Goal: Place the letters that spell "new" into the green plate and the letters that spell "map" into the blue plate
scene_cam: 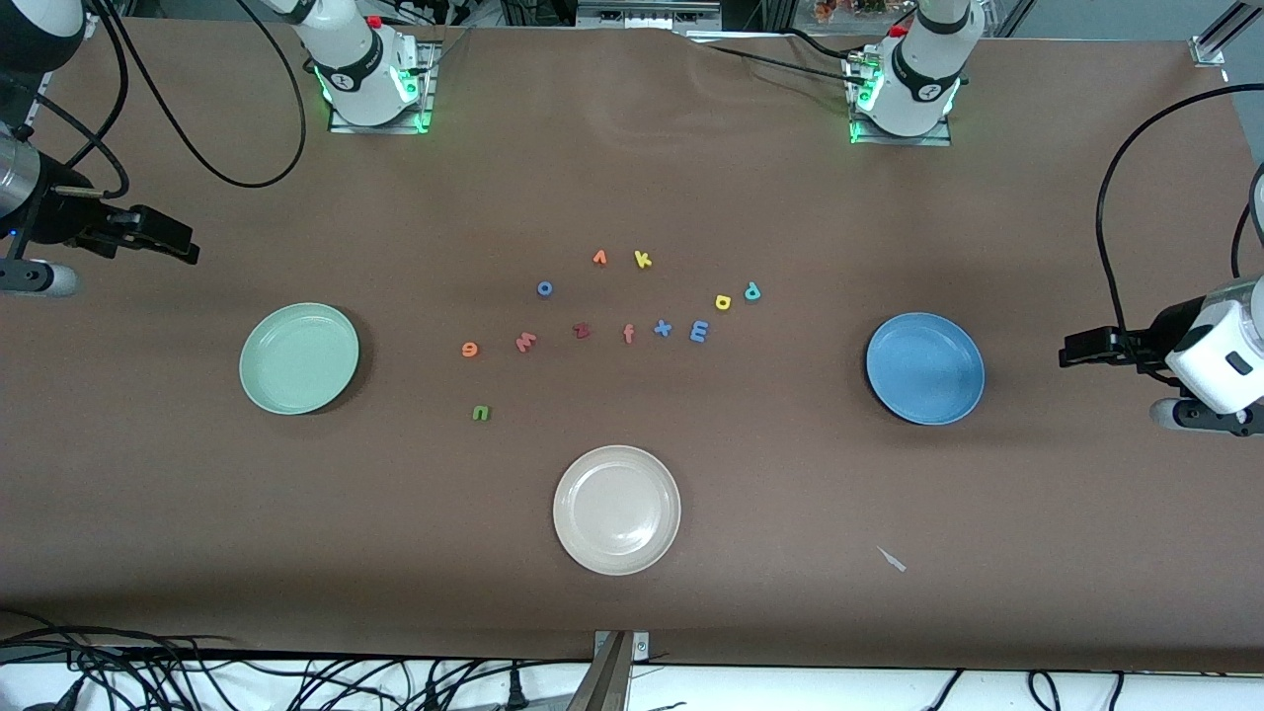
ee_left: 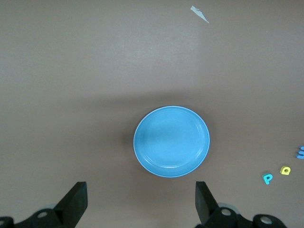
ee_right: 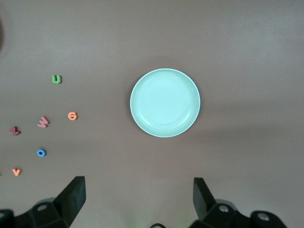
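Observation:
The pale green plate lies bare toward the right arm's end, the blue plate bare toward the left arm's end. Between them on the table lie the green n, orange e, salmon w, light blue m, yellow a and teal p. My right gripper hangs open beside the green plate. My left gripper hangs open beside the blue plate. Both hold nothing.
A cream-white plate sits nearer the front camera than the letters. Among the letters also lie a dark red z, salmon f, blue x, blue o, orange v and yellow k. A paper scrap lies near the blue plate.

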